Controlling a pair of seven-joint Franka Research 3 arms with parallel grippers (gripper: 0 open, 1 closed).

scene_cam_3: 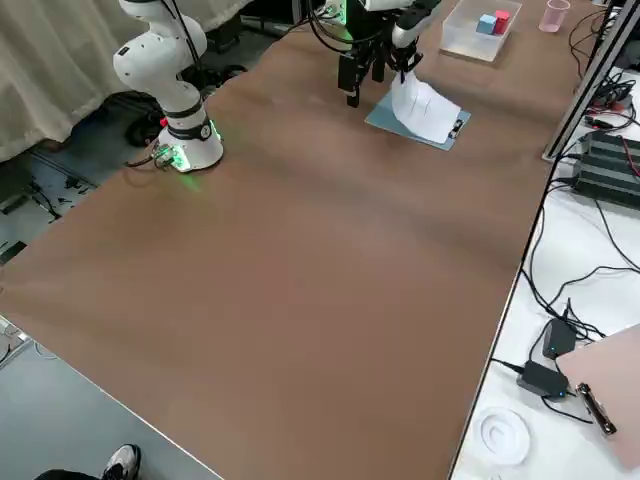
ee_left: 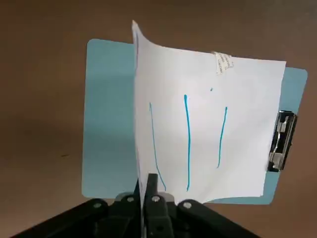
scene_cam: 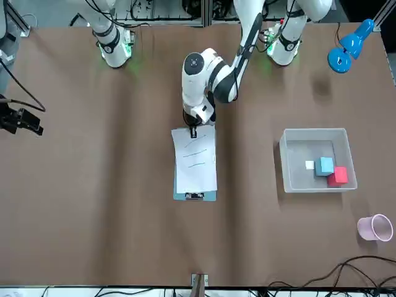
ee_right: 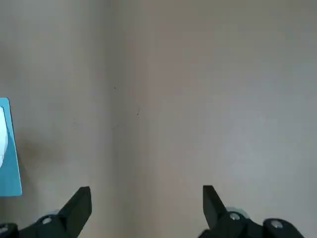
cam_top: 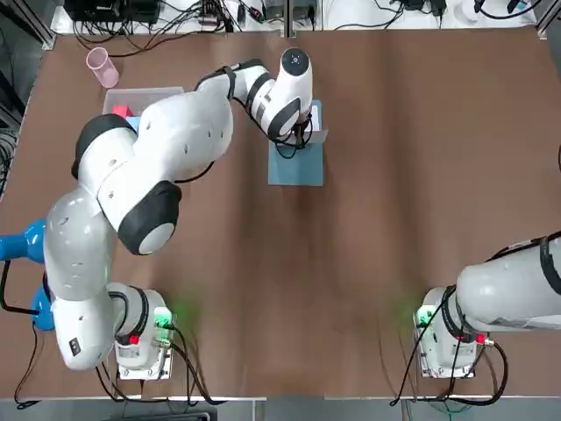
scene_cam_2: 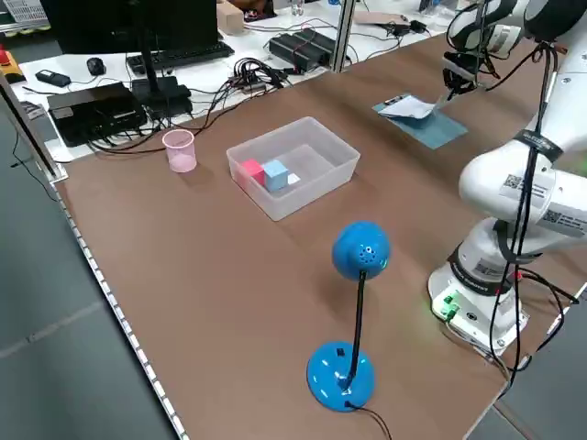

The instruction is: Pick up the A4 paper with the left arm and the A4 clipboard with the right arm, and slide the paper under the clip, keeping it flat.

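Observation:
The A4 clipboard [scene_cam: 204,196] [ee_left: 109,114], a flat light-blue board, lies on the table's far middle [cam_top: 296,167]. The A4 paper [scene_cam: 197,158] [ee_left: 198,134], white with blue pen lines, rests on top of it. My left gripper [scene_cam: 193,130] [ee_left: 151,181] is shut on the paper's edge nearest the robot and holds that end lifted and curled. The clip [ee_left: 281,141] [scene_cam: 194,195] sits at the board's far short edge, beside the paper's far end. My right gripper [ee_right: 146,196] hovers open over bare table off to the right, holding nothing [scene_cam: 25,120].
A clear bin [scene_cam: 288,161] holding a red, a blue and a small white block stands to the left of the board. A pink cup [scene_cam: 374,228] is at the far left corner. A blue desk lamp [scene_cam: 346,49] stands beside the left arm's base.

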